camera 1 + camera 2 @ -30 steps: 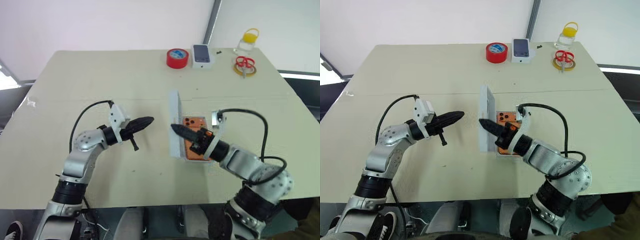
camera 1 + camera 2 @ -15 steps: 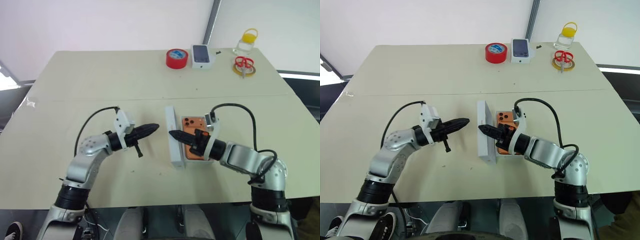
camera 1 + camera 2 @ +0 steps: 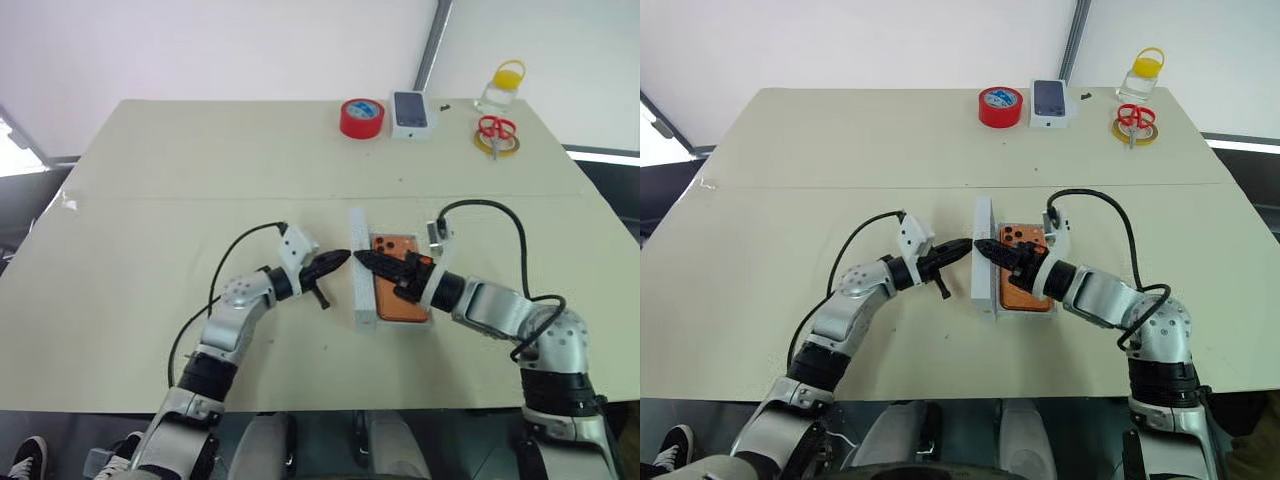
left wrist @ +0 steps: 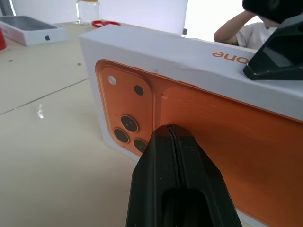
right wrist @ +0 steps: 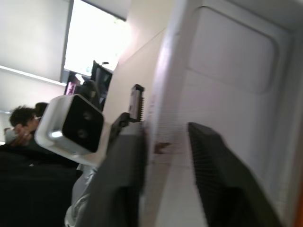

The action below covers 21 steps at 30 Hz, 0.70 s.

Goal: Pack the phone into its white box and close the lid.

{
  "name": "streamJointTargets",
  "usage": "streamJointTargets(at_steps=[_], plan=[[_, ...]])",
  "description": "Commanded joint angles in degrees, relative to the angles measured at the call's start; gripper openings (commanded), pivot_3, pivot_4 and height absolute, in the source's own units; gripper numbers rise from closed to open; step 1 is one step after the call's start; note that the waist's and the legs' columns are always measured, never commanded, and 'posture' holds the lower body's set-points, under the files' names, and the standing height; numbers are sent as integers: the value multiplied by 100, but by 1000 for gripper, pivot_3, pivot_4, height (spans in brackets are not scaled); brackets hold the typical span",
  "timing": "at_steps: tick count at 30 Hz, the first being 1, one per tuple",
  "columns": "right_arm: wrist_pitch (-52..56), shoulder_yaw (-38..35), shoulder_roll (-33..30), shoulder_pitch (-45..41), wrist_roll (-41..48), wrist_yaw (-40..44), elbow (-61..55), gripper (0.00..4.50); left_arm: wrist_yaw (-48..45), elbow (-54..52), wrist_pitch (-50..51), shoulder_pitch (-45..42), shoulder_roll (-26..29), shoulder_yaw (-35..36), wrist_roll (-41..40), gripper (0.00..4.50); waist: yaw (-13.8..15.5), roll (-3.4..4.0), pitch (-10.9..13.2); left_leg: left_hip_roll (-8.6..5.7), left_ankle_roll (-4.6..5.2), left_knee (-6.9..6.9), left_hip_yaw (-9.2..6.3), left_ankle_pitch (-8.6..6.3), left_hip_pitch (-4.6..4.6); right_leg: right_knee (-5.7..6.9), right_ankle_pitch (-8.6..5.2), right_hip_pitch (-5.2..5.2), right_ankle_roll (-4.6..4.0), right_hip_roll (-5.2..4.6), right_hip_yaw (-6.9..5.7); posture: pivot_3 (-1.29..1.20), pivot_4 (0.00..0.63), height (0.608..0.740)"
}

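The orange phone (image 3: 396, 304) lies camera side up in the white box (image 3: 403, 323) at the table's middle. The lid (image 3: 362, 285) stands on its long edge along the box's left side, its orange-printed outer face (image 4: 227, 123) turned to my left arm. My left gripper (image 3: 343, 259) is shut, its tips (image 4: 170, 130) against that face. My right gripper (image 3: 362, 258) reaches over the phone to the lid's top rim. Its fingers (image 5: 208, 156) stand open astride the rim, one on each side, with the lid's white inside (image 5: 227, 71) beside them.
At the table's far edge stand a red tape roll (image 3: 361, 117), a white-rimmed phone box with a dark screen (image 3: 412, 113), a yellow-capped bottle (image 3: 500, 85) and red scissors on a yellow ring (image 3: 497, 135). A person (image 4: 236, 28) sits beyond the table.
The lid has come down from a raised tilt to stand low beside the box. My left gripper has moved right up to the lid's outer face. My right hand has dropped with the lid.
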Motion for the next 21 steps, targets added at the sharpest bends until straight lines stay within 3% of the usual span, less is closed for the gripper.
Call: streamJointTargets(at_steps=[1,2,5,7,9,11,13,16,18,21], plan=[[-137,-304,-613,73,-755,551,-195,3529,-76,228,-259,-230,-219,-151,109,0,20,0,0,0,0,1,0,0,-1,-2,-1,1,-3,-1,0,0,150,740],[-217,-400,-793,131,-957,817,-294,3984,-94,326,-268,-286,-283,-191,131,0,23,0,0,-2,0,2,0,0,-2,-5,-2,3,-4,-1,-1,0,150,740],[-220,-775,-1387,385,-1193,1574,-493,3984,-159,633,-447,-442,-474,-298,227,0,21,0,0,-2,4,2,-3,-2,-7,-23,-1,8,-2,-1,-7,0,150,740],[-588,-627,-1999,592,-2281,2282,-574,3984,-144,769,-498,-532,-608,-305,240,0,15,2,1,-2,11,1,-1,-6,-11,-30,0,7,2,-1,-6,0,150,740],[-747,-754,-1948,536,-2445,2339,-371,3984,-142,831,-556,-567,-633,-304,274,0,-15,-3,2,-3,18,1,1,-11,-11,-37,3,8,7,-1,-6,0,150,740],[-1036,-707,-1724,557,-2801,2396,-509,3465,-147,922,-554,-612,-587,-226,263,0,-25,-5,3,3,23,0,9,-13,-3,-38,7,8,14,1,-4,0,150,740],[-1438,-447,-1603,648,-3475,2510,-782,2641,-189,934,-564,-620,-484,-175,264,0,-3,-4,3,15,23,0,7,-13,-1,-34,7,7,14,12,-7,0,150,740],[-2569,314,-1756,831,-5301,2722,-1004,1046,-307,746,-475,-558,-222,-129,240,0,-1,0,1,31,22,0,2,-13,-1,-29,5,5,8,30,-9,0,150,740],[-3126,542,-1755,899,-6018,2880,-998,28,-382,575,-394,-494,-45,-134,222,0,1,0,1,33,22,0,4,-13,-1,-30,-1,5,-2,32,-9,0,150,740],[-4019,1101,-2038,1022,-7381,3176,-1018,28,-547,214,-150,-323,275,-130,145,0,-2,1,1,32,21,1,9,-13,-1,-32,0,4,-2,30,-5,0,150,740]])
